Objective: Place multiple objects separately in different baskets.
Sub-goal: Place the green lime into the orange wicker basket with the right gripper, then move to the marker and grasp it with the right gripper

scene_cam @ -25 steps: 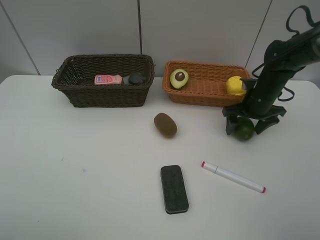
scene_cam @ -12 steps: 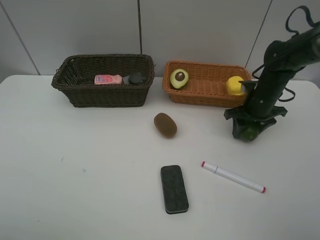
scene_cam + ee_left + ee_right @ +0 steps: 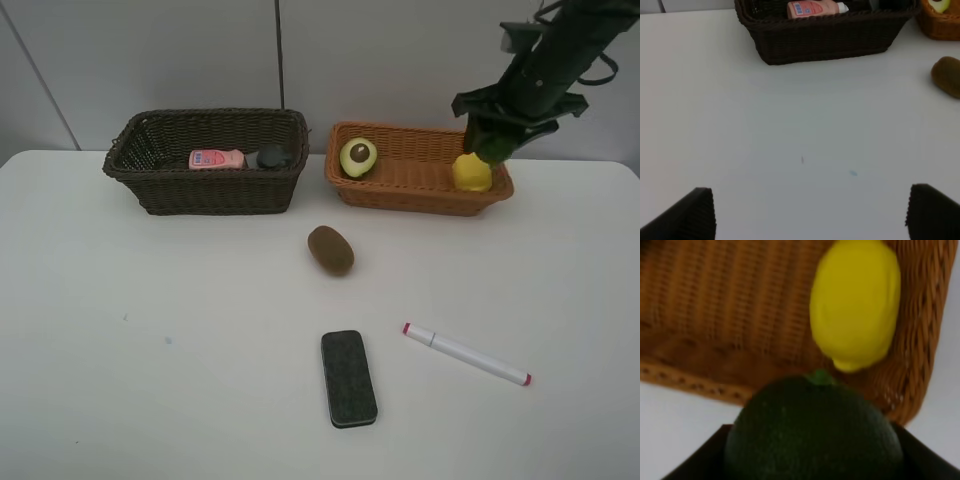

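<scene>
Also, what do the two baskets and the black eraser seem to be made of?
Dark brown basket: woven wicker, maybe plastic, matte; crossing strands show. Orange-tan basket: the same weave. Black eraser: probably felt in a plastic body, dull mottled top.

I see the right claw [image 3: 495, 146] hiding most of the round green fruit [image 3: 491, 155], upper right of the high view. My right wrist view is blurred; the left one crops the brown kiwi [image 3: 947, 76].

White table [image 3: 150, 350] bears a dark brown basket [image 3: 215, 195] and an orange-tan basket [image 3: 410, 198] side by side at the far edge, with a brown kiwi [image 3: 330, 249], black eraser [image 3: 348, 378] and white red-capped marker [image 3: 466, 354] lying apart nearer.
</scene>
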{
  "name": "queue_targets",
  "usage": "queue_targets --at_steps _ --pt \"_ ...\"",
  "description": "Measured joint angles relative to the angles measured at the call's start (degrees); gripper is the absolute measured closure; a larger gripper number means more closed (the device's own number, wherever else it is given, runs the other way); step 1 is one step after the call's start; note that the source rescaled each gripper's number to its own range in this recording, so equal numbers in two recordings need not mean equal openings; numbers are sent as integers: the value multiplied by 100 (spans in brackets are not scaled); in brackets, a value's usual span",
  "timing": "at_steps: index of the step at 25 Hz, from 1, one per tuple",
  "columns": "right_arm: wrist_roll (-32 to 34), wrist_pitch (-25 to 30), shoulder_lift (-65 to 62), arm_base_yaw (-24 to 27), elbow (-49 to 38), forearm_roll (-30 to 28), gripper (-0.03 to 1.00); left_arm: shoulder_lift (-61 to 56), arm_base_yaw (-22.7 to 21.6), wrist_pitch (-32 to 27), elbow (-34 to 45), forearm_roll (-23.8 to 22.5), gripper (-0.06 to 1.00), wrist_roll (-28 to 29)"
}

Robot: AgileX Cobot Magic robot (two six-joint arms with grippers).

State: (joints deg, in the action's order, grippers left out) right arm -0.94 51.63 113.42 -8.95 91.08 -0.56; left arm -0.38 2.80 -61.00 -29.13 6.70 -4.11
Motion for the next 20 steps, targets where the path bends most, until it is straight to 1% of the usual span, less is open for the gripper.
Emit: queue_targets --at_steps 6,10,11,14,15,17,20 --pt "-5 17 1183 -308 1550 56 36 0 0 0 0 2 -5 0" --pt "-20 6 1699 -457 2147 -35 36 0 0 0 0 2 -5 0" --pt "-20 15 1774 -464 2188 -41 34 0 0 0 0 2 -5 0" --pt "-20 151 1842 -464 2203 -74 8 0 0 0 0 2 -5 0" --pt "-20 237 1842 -464 2210 -88 4 0 0 0 0 2 -5 0" --pt "-20 438 1805 -464 2215 -79 -1 0 0 0 0 2 -5 0" --pt "-20 1024 1643 -464 2215 -60 -2 0 0 0 0 2 -5 0"
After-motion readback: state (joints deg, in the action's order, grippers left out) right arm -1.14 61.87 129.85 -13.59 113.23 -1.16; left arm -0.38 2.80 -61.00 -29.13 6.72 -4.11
